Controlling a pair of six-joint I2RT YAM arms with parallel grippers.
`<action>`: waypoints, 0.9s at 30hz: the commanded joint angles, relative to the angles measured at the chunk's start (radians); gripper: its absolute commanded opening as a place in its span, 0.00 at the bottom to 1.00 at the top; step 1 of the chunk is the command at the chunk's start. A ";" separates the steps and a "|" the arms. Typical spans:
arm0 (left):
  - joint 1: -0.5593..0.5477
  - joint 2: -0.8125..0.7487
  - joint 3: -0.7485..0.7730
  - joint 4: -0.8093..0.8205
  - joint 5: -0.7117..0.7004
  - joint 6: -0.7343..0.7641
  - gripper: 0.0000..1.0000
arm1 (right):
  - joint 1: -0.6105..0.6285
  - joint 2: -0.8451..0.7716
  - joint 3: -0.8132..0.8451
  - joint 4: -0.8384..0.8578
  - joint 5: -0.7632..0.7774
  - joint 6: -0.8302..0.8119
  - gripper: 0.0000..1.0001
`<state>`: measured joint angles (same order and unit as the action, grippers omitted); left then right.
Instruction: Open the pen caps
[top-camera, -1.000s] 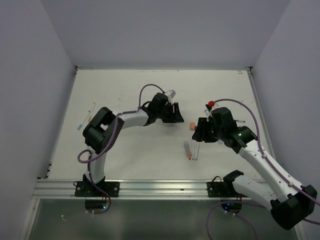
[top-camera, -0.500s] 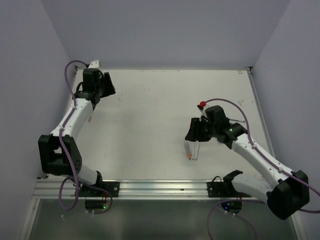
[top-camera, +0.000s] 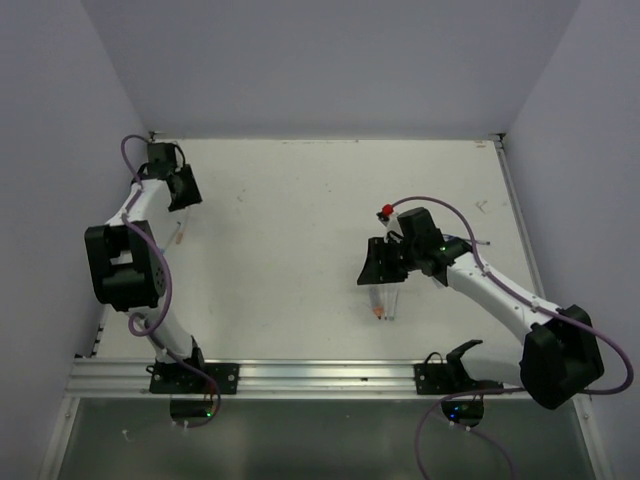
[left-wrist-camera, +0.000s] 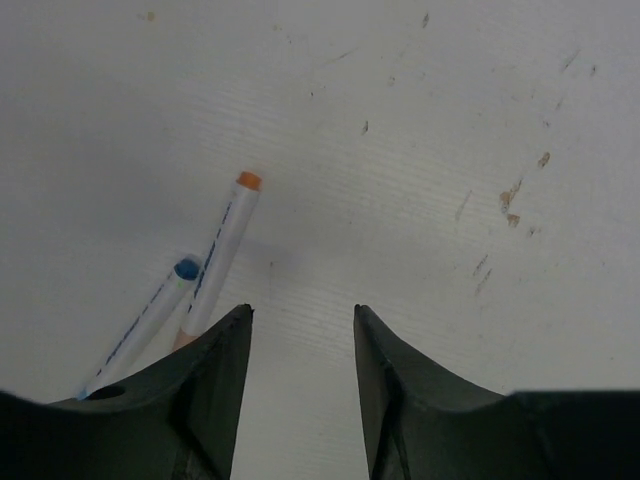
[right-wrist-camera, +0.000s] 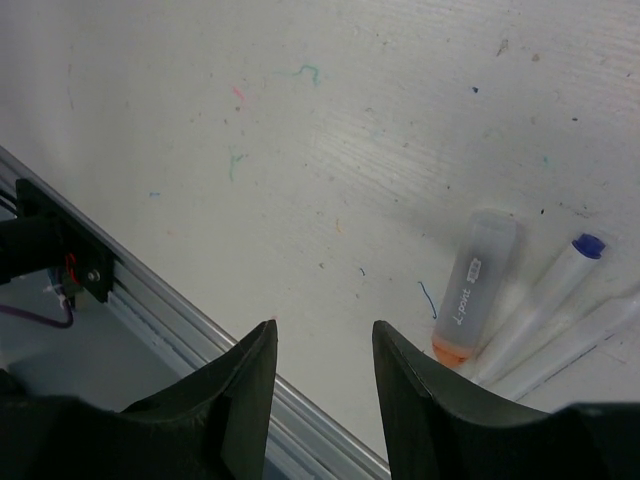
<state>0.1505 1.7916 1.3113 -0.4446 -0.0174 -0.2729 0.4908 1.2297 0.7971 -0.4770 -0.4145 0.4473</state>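
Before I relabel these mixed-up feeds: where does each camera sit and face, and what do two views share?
Top external: above and behind the bases, looking down on the table; shows both arms, left claw, right claw.
Left wrist: on the left arm, facing down at two pens; its open claw shows.
Right wrist: on the right arm, facing down toward the near rail; its open claw shows.
Shared: top and right wrist both see the pen cluster.

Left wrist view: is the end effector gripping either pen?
No, the left end effector is open and empty, while the orange-tipped pen and blue-tipped pen lie beside it.
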 joint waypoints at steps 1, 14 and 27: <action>0.003 0.035 0.089 0.009 -0.058 0.090 0.46 | 0.000 0.011 0.007 0.041 -0.053 -0.033 0.47; 0.069 0.192 0.146 0.049 0.040 0.195 0.54 | 0.002 0.037 0.010 0.028 -0.073 -0.053 0.47; 0.096 0.273 0.125 0.107 0.134 0.222 0.52 | 0.002 0.028 0.005 0.031 -0.076 -0.053 0.46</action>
<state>0.2344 2.0399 1.4418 -0.3729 0.0692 -0.0834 0.4908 1.2713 0.7971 -0.4622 -0.4664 0.4137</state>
